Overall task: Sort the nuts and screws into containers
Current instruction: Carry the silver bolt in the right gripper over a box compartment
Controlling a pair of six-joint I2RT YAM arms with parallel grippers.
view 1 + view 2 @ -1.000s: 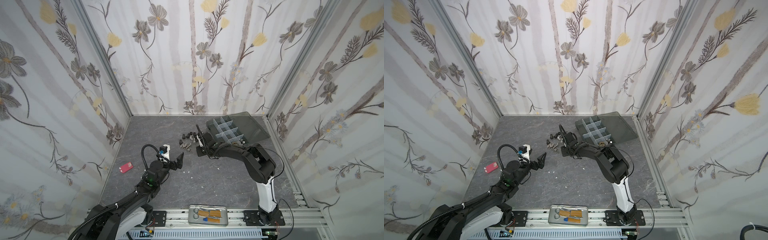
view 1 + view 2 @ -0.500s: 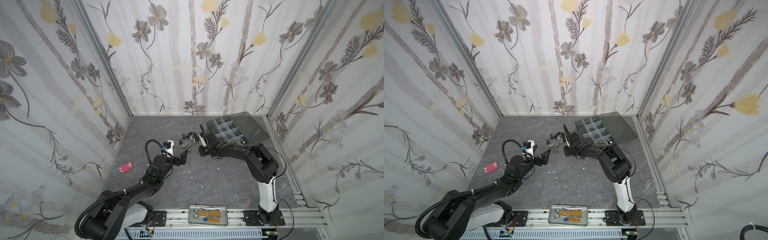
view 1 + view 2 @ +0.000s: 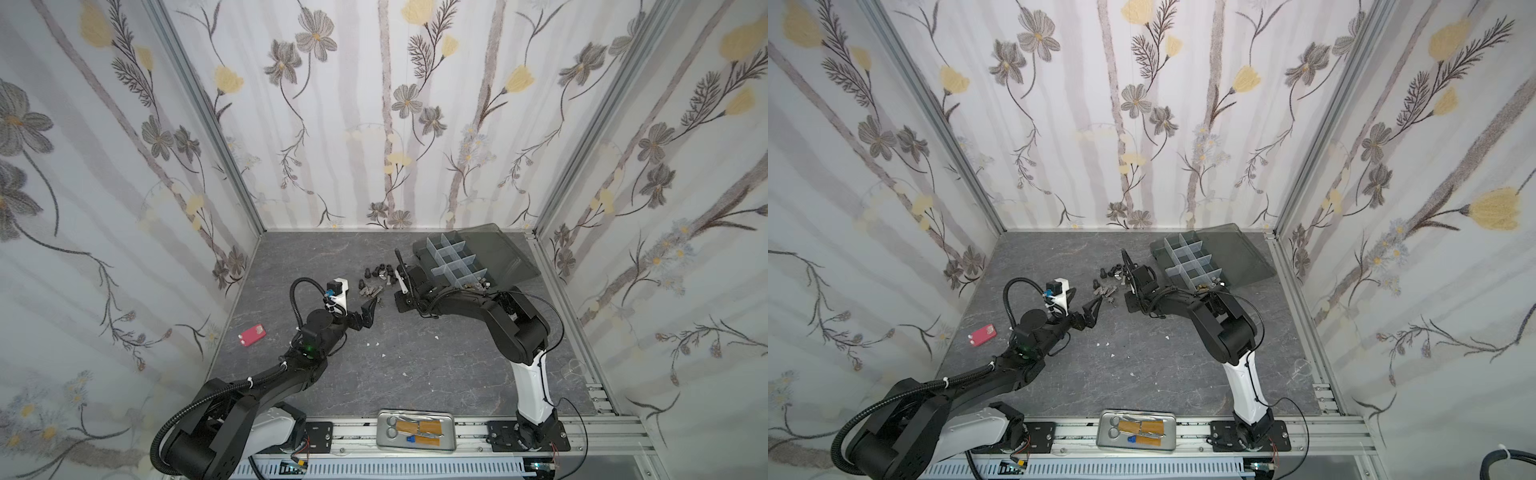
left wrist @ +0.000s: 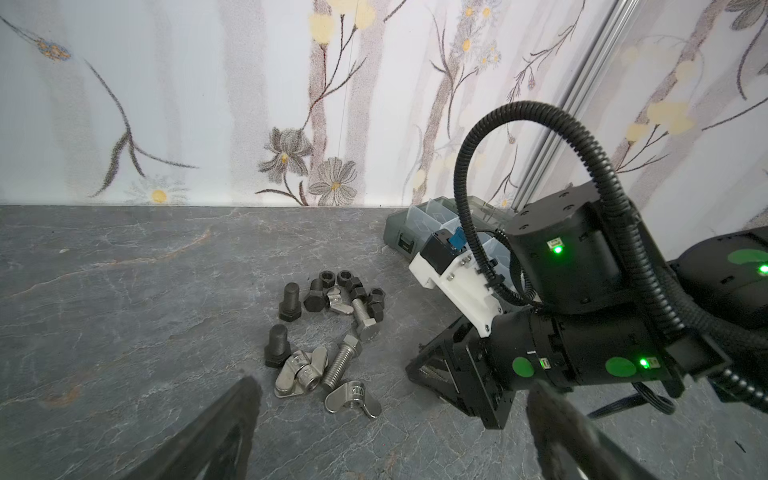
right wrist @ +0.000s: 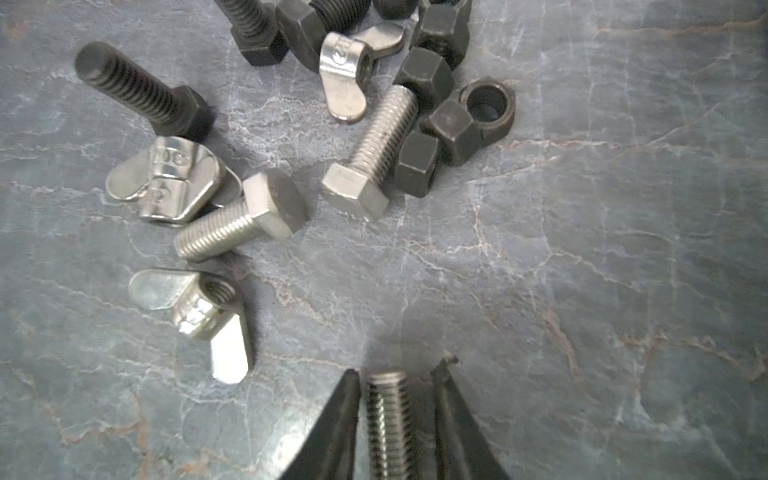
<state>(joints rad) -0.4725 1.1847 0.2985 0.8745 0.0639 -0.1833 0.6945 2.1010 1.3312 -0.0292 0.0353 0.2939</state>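
The screws and nuts lie in a loose pile on the grey floor: black bolts and hex nuts, silver bolts, silver wing nuts. My right gripper is low at the pile's right edge, closing on a silver bolt whose threaded end sticks out past the fingertips. My left gripper is wide open just in front of the pile, holding nothing. The containers, a dark divided organizer box, stand behind the right arm with the lid folded back.
A small red object lies near the left wall. A silver metal tray with scissors sits on the front rail. White specks dot the floor between the arms. The two grippers are close together beside the pile.
My left arm has reached forward and to the right, up to the pile's front edge, still open. The right gripper has stayed at the pile's right edge.
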